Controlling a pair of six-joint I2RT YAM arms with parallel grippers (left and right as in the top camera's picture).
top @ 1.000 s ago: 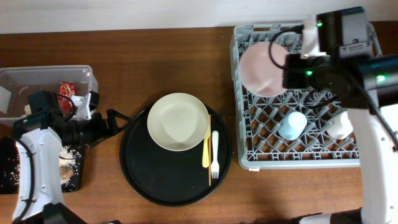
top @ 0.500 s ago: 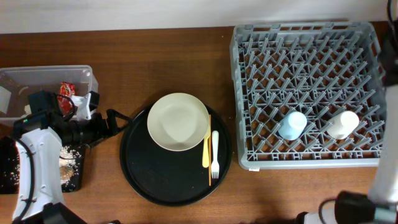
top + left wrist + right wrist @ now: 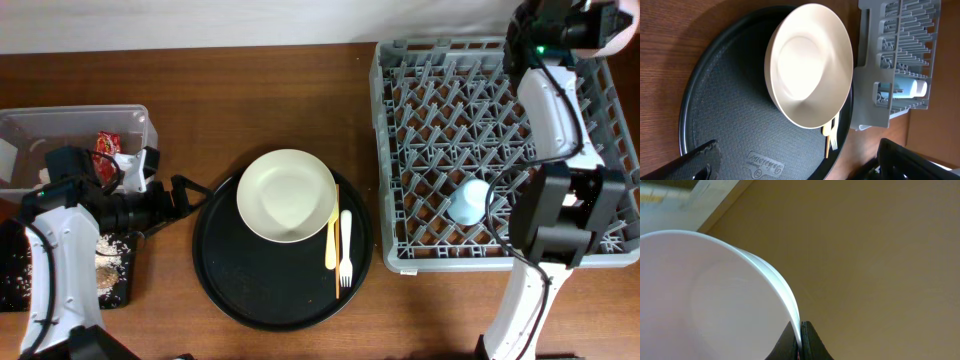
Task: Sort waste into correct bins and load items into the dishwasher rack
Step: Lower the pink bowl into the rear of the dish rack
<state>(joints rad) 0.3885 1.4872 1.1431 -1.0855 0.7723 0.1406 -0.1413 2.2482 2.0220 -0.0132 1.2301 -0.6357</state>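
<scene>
- The right gripper (image 3: 800, 330) pinches the pink bowl (image 3: 715, 295) by its rim, aloft over the dishwasher rack (image 3: 430, 130).
- The left gripper (image 3: 188, 198) gapes wide beside the round black tray (image 3: 230, 270), on which the cream plate (image 3: 287, 195) sits.

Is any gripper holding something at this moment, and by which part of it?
The right gripper is shut on the bowl, pinching its rim. The left gripper is open and holds nothing.
</scene>
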